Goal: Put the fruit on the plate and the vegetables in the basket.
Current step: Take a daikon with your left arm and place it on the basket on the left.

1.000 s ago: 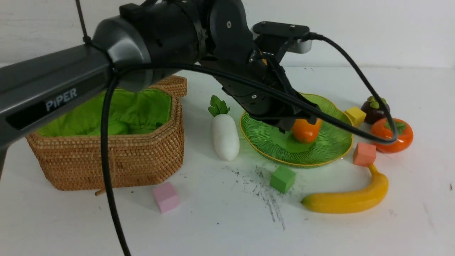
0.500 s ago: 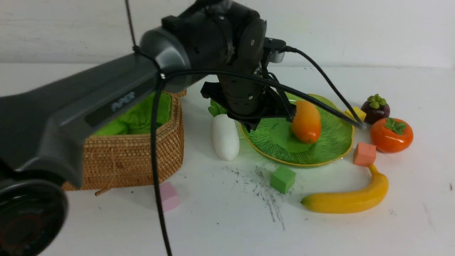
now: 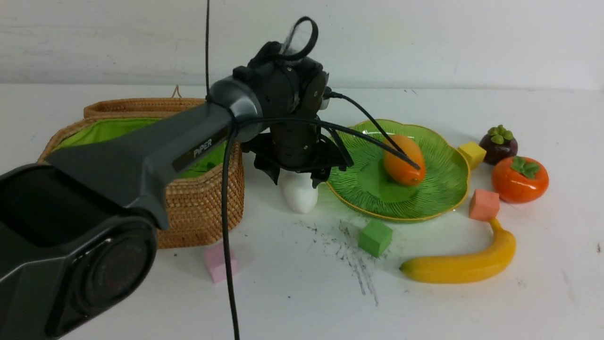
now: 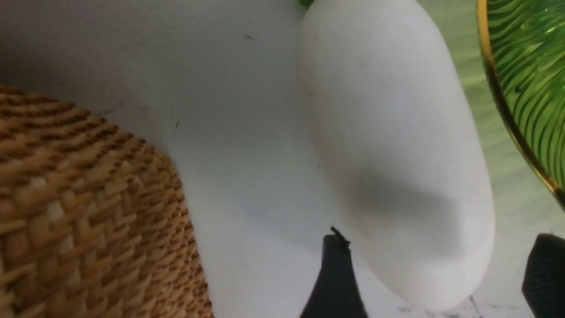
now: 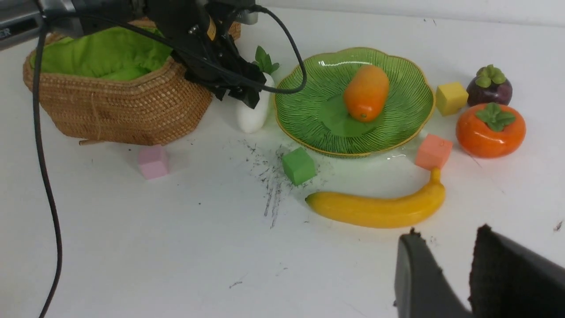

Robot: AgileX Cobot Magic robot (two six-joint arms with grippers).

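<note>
Honestly, the left pincer (image 4: 437,260), spread wide around the slick white oblong radish (image 4: 388,145) lying between woven brown basket (image 3: 198,208) and green glass plate (image 3: 439,198), could squirt its rounded end free when closing.

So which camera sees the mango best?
The right wrist view: the mango lies whole on the plate, nothing in front. In the front view a black cable crosses the mango. The left wrist view shows only the plate's edge, no mango.
</note>
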